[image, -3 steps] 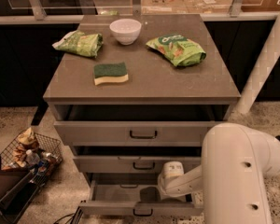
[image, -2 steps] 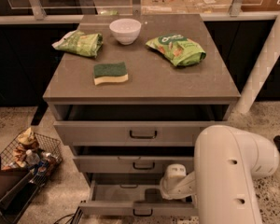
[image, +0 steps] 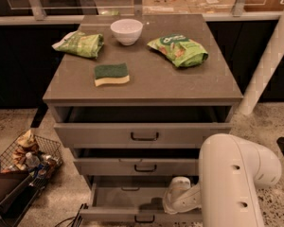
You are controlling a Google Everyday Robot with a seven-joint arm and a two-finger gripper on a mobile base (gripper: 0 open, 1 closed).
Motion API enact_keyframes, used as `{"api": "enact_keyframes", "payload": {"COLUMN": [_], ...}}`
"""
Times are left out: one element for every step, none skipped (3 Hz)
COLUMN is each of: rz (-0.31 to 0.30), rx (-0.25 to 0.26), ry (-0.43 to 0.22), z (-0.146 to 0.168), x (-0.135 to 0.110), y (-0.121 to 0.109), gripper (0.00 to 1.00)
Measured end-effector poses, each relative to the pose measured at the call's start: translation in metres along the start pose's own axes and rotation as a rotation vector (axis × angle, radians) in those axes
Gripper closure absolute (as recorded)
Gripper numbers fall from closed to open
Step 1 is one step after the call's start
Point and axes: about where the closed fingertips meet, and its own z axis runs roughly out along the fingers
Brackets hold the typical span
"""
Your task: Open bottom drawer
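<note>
The bottom drawer (image: 132,214) is the lowest of three grey drawers. It stands pulled out towards me, with its pale grey inside showing and its small black bar handle (image: 144,219) at the front edge. My gripper (image: 174,203) is at the right part of the open bottom drawer, low over its inside, behind the drawer front. My white arm (image: 232,183) covers the drawer's right end.
The middle drawer (image: 137,166) and the top drawer (image: 142,135) stand slightly out. On the cabinet top are a white bowl (image: 127,30), two green bags (image: 178,49) (image: 80,43) and a green-yellow sponge (image: 111,74). A wire basket (image: 26,156) sits on the floor at left, and a white pillar (image: 270,56) stands at right.
My arm's big white link has shifted a little to the left and the wrist sits slightly lower. The bottom drawer is pulled out slightly further than before.
</note>
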Motion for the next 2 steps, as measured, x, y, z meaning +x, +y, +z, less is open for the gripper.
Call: {"api": "enact_keyframes", "payload": {"rz": [0.000,0.028], "rx": [0.000,-0.090], "ry": [0.000,-0.032], "z": [-0.001,0.003], "x": [0.000,-0.018], "y": [0.000,0.047], "gripper": [1.00,1.00]}}
